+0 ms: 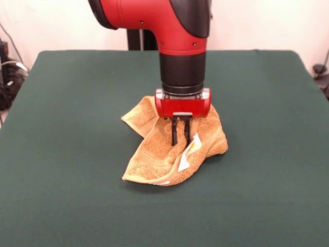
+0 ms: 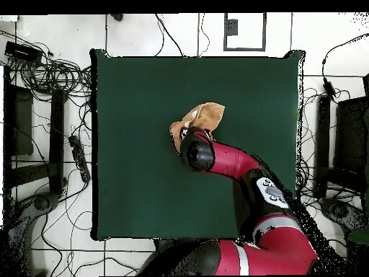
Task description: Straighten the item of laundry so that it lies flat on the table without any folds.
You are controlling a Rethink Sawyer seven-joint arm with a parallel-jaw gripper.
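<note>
Your red-and-black gripper has its jaws pinched nearly closed on the crumpled orange-tan terry towel lying on the dark green felt tabletop.

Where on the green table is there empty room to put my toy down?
Lots of room. The table is bare green between the crumpled towel and every edge, widest along the front view's near edge and on both sides. Only the middle is crowded: the arm's tool comes down onto the towel there, fingers close together at a fold.
</note>
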